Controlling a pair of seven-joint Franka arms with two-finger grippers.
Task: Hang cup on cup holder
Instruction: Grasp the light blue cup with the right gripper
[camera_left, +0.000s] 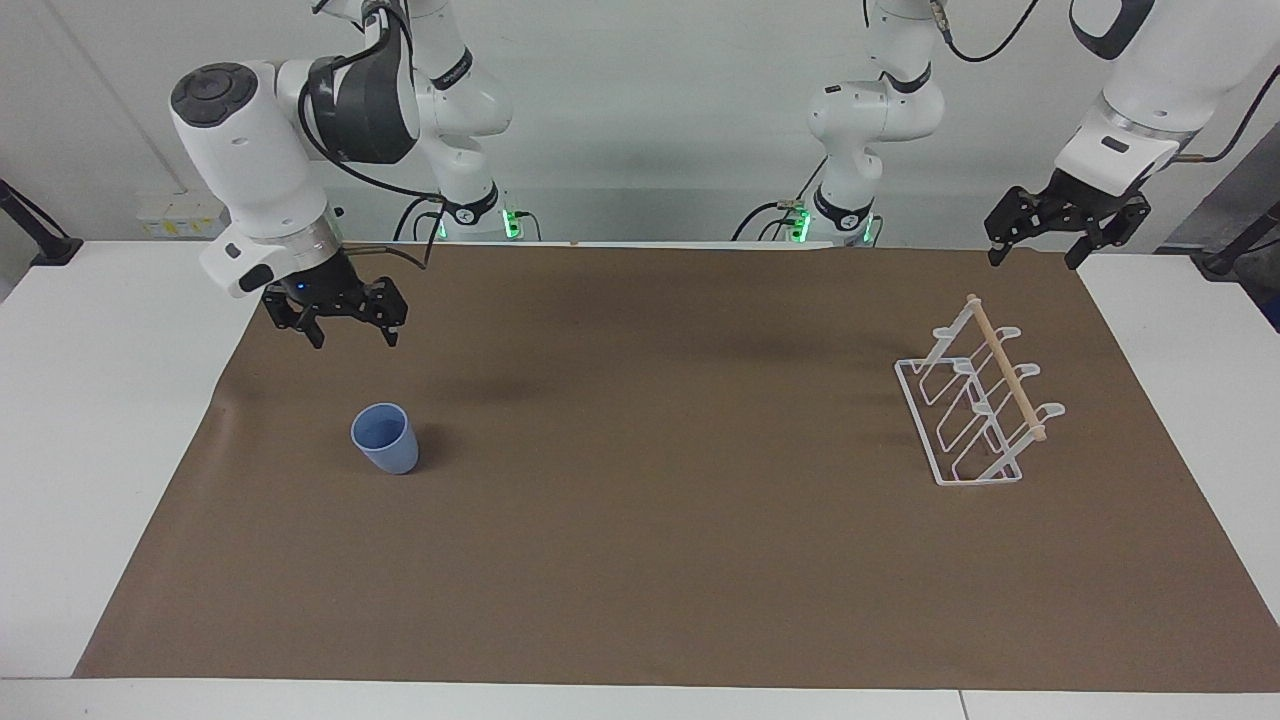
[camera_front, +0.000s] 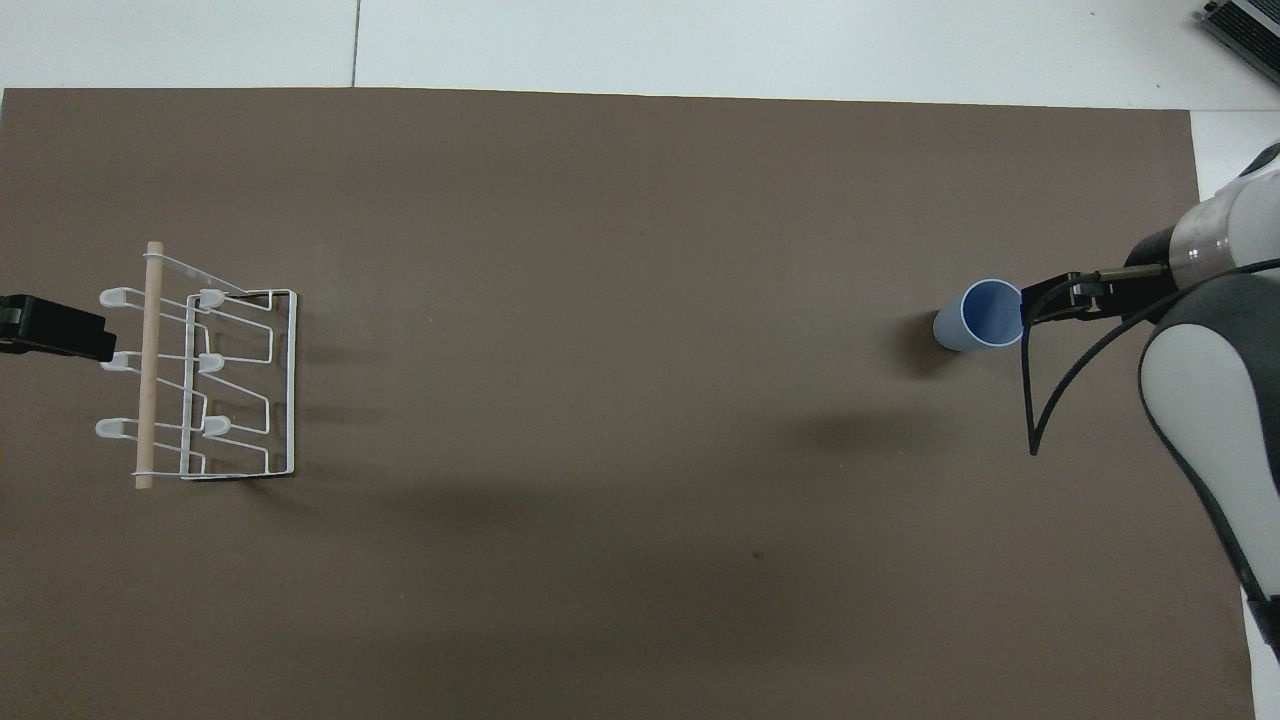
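The light-blue cup (camera_left: 385, 438) (camera_front: 981, 315) stands upright, mouth up, on the brown mat toward the right arm's end of the table. My right gripper (camera_left: 353, 338) (camera_front: 1070, 299) hangs open over the mat beside the cup, not touching it and holding nothing. The white wire cup holder (camera_left: 975, 415) (camera_front: 215, 385), with a wooden dowel across its top, stands on the mat toward the left arm's end. My left gripper (camera_left: 1035, 260) (camera_front: 55, 331) waits open and raised over the mat's corner by the holder.
A brown mat (camera_left: 650, 520) covers most of the white table (camera_left: 90, 420); white strips of table show at both ends and along the edge farthest from the robots. A black cable (camera_front: 1035, 400) loops down from the right wrist.
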